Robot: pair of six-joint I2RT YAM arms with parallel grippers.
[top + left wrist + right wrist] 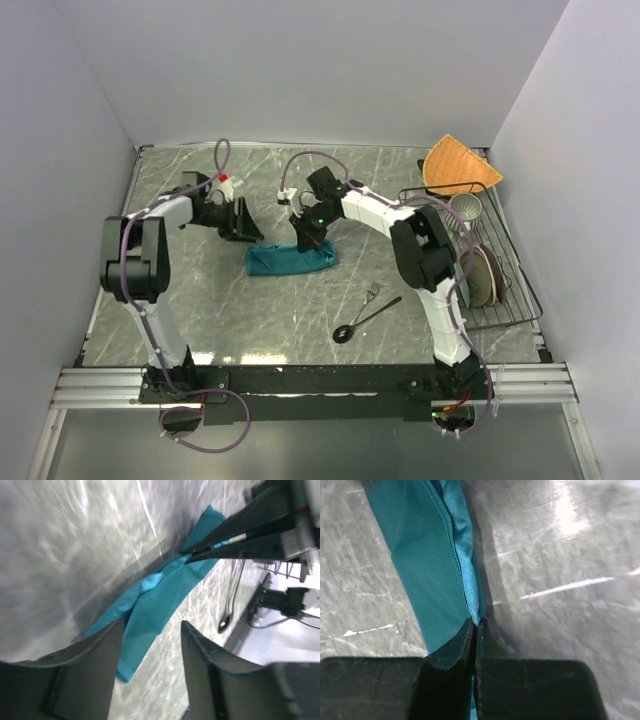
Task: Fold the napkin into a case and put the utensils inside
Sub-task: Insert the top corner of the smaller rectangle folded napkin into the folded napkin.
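Observation:
The teal napkin (290,260) lies as a long folded strip in the middle of the table. My right gripper (305,237) comes down on its far edge. In the right wrist view the right gripper (476,626) is shut on the napkin (425,565), pinching a folded edge. My left gripper (246,226) sits just off the strip's left end. In the left wrist view the left gripper (150,647) is open over the napkin (160,595), with nothing between its fingers. The silver fork (372,292) and the dark spoon (362,321) lie to the front right of the napkin.
A wire rack (515,300) with round plates (478,277) and a cup (466,207) stands at the right edge. An orange fan-shaped cloth (458,165) lies at the back right. White walls close in the table on three sides.

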